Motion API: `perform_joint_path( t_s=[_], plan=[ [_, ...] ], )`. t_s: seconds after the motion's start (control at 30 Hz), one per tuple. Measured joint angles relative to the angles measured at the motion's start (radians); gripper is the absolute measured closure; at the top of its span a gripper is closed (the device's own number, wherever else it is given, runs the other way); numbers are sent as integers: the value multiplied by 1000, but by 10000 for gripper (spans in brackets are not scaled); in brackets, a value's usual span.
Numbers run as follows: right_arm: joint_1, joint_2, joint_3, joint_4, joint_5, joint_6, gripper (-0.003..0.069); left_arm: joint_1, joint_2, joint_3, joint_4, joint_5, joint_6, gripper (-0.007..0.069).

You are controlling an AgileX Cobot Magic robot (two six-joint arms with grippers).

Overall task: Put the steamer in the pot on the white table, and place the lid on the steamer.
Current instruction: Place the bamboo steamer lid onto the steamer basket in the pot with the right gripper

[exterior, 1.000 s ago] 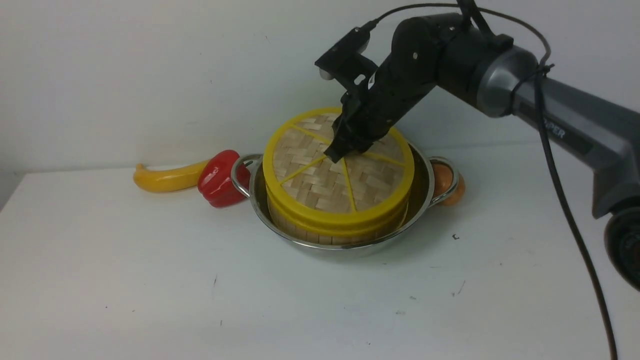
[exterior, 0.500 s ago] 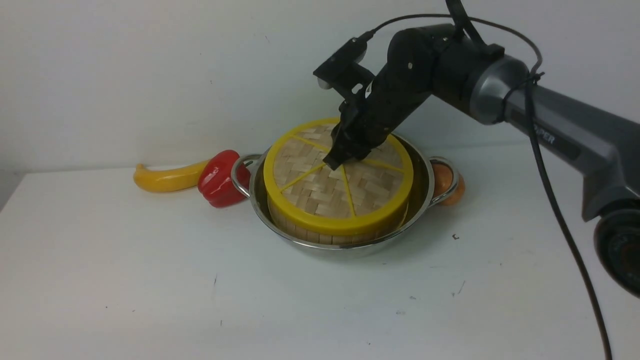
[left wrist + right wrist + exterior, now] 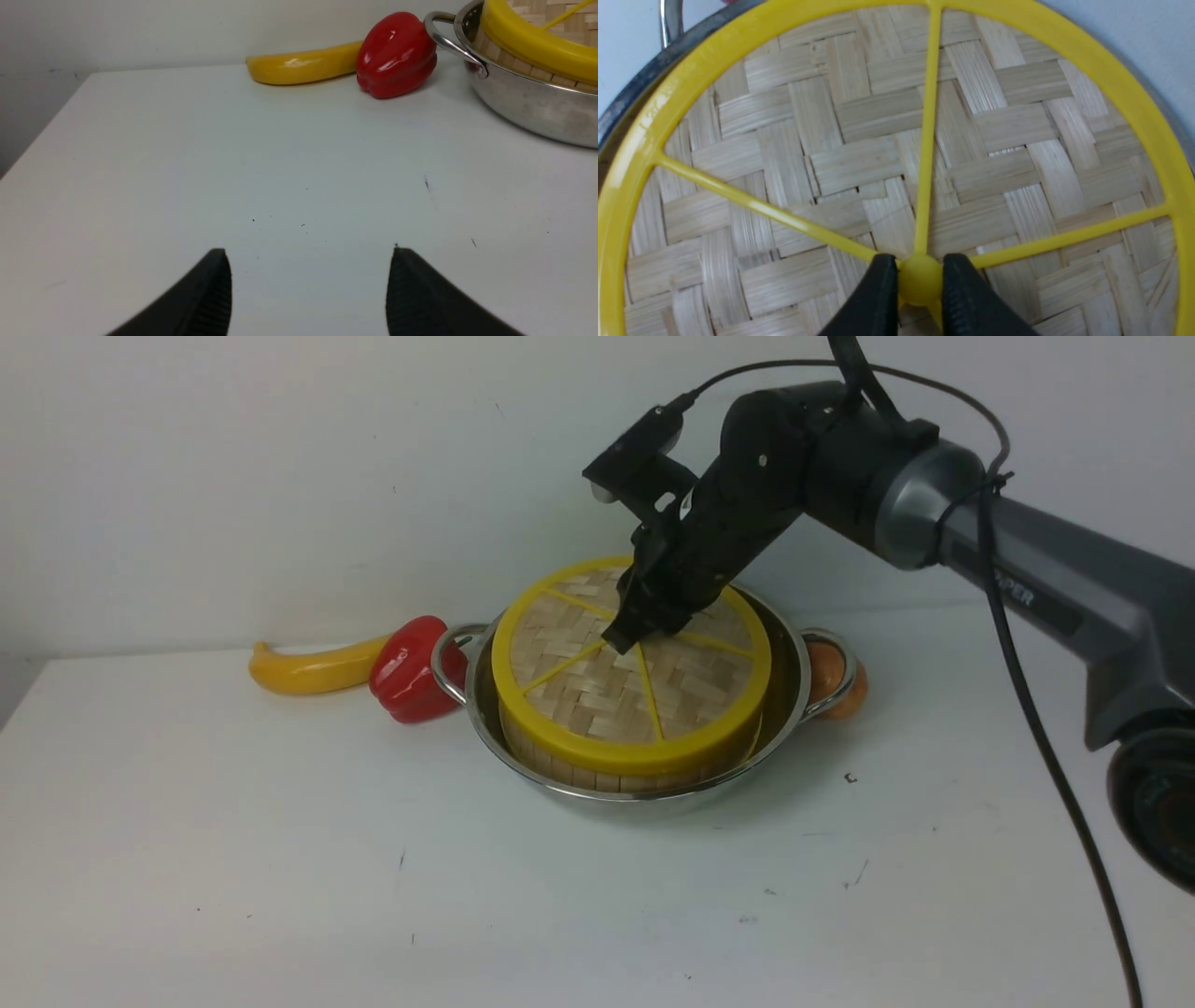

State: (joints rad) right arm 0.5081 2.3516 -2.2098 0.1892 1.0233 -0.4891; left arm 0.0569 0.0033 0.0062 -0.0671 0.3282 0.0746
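**Operator:** Steamer [image 3: 560,767] sits inside the pot [image 3: 794,695] on the white table [image 3: 280,859], only its slatted wall showing under the lid [image 3: 597,695]. From the front view the lid looks level and its yellow rim lines up with the basket all round, so I judge it seated.

**Second:** What is the right gripper [image 3: 920,280] doing?

**Operator:** Clenched on the lid's central knob [image 3: 920,275]; in the right wrist view both black fingers [image 3: 878,298] press the little yellow ball from either side. The left gripper [image 3: 308,280] hangs over bare table, jaws spread wide, holding nothing.

**Second:** How do you expect the lid to behave?

**Operator:** Light and stiff, I'd say. Woven bamboo in a plastic frame. The knob is the right place to take it: small, round, glossy, so probably slippery, and a pinch off-centre could let it squirt out. The weave looks thin; I wouldn't push down on it.

**Second:** And the pot?

**Operator:** Polished steel on a smooth top, so I'd guess it slides if dragged sideways. A red pepper [image 3: 411,667] is just beside one loop handle [image 3: 448,663], with a yellow squash [image 3: 308,670] beyond it and an orange thing [image 3: 836,681] at the other handle. What remains, I think, is letting go and rising straight up so nothing shifts.
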Motion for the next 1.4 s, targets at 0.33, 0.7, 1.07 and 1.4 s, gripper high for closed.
perform_joint_path(
  t_s=[0.33, 0.7, 1.07, 1.4],
  plan=[
    [0, -5, 0, -23, 0, 0, 527, 0, 0, 0, 0, 0, 0, 209],
    [-10, -5, 0, 19, 6, 0, 527, 0, 0, 0, 0, 0, 0, 209],
    [-11, -9, 0, 19, 5, 0, 438, 0, 0, 0, 0, 0, 0, 209],
    [-19, -139, -97, -85, 34, 53, 132, 0, 0, 0, 0, 0, 0, 209]
  ],
)
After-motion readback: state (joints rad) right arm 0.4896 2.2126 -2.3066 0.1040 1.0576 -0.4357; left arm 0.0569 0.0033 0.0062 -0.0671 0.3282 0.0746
